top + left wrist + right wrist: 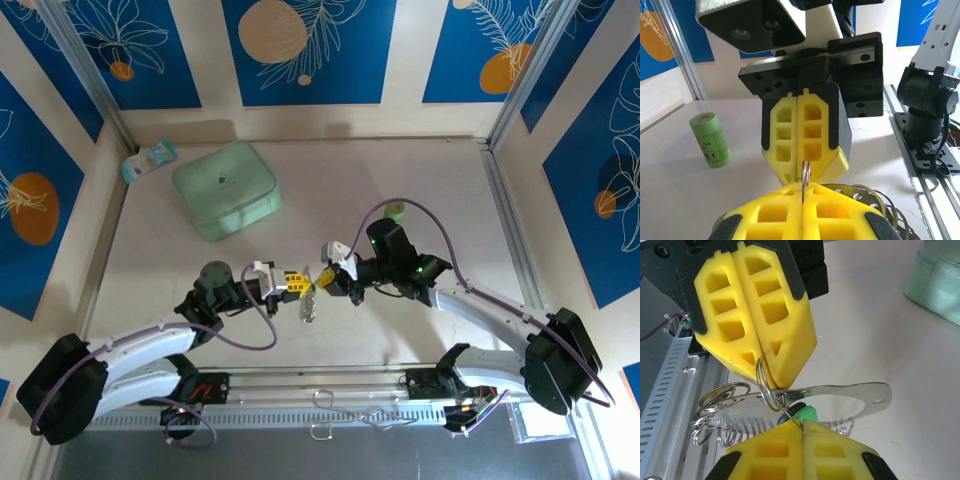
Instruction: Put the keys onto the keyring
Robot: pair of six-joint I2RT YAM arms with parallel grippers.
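We see the left arm (150, 345) extend from its base at 7 o'clock toward the centre, with the left gripper (293, 283) pointing to 3 o'clock. The right arm (485, 300) extends from 5 o'clock, with the right gripper (328, 280) pointing to 9 o'clock. We find the two grippers tip to tip, each with its yellow fingers (785, 125) pressed together.

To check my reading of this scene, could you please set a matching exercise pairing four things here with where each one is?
Things:
1 box
2 cylinder
3 key
4 keyring

Places:
A pinched by left gripper
B upright, beyond right arm
C back left of table
D at right gripper tips

Pairs: 1-C; 2-B; 3-D; 4-A
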